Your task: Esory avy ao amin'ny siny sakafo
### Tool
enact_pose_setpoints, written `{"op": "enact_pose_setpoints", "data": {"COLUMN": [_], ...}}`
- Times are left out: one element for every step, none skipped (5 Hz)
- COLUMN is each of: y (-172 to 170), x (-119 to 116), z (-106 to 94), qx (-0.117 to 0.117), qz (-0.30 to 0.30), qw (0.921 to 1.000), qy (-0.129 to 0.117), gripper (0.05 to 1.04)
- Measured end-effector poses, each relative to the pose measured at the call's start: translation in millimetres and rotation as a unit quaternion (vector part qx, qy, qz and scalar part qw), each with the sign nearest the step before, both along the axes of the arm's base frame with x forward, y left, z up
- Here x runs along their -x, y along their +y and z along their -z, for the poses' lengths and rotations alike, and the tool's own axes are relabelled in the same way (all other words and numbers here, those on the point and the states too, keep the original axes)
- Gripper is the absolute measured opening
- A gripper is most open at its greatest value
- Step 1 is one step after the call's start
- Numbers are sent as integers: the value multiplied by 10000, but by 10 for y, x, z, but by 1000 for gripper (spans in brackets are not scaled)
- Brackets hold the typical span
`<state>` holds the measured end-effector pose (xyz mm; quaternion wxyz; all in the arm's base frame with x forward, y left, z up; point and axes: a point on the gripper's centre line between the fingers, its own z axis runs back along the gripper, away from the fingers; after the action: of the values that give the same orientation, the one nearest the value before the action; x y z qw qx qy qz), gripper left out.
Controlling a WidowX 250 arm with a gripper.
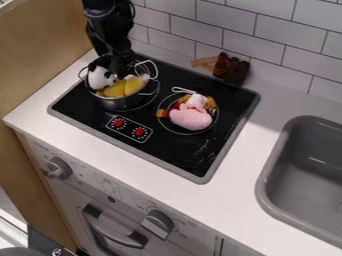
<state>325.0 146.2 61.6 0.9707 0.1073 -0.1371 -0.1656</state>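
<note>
From where I stood, the arm [107, 19] came in from the top, toward the left, and hung over the pot [119, 104]. Its claw [119, 69] pointed down at the pot's mouth, close to the toys inside. I couldn't tell whether it was released, clenched or grasping anything, since its tip was dark and partly lost among the toys.

The pot, metal with wire handles, sat at the back left of the black stove [180, 152]. In it lay a black-and-white toy [100, 79], on the left side, and a yellow toy [123, 89] nearer the front. Both rose up around the rim.

To the right of the pot, on the other ring, a pink toy [190, 119] lay with a whitish part at its back. Small red, orange and brown bits [162, 113] showed around it, and a wire loop [184, 90] stuck out behind. Two red dials [119, 122] sat on the stove's front part.

Behind the stove, by the tiled wall [224, 42], I saw a dark brown toy [235, 71] and, overlapping its left side, an orange piece [206, 62]. The stove was set in a white counter [80, 145], with a grey sink [266, 175] off to the right. Below, the oven front had two big knobs [158, 223] and a handle [113, 235]. A wooden panel [40, 50] stood at the left.
</note>
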Motion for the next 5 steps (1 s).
{"op": "enact_pose_setpoints", "data": {"y": [37, 35, 37, 81, 83], "x": [81, 144, 149, 118, 138], "z": [24, 75, 111, 109, 107], "qx": [-14, -22, 76, 437, 607], "qz": [-104, -241, -251, -198, -306], "qw": [9997, 9993, 9995, 9985, 9974], "qy": [200, 299, 169, -245, -248], "gripper": [999, 999, 952, 785, 503]}}
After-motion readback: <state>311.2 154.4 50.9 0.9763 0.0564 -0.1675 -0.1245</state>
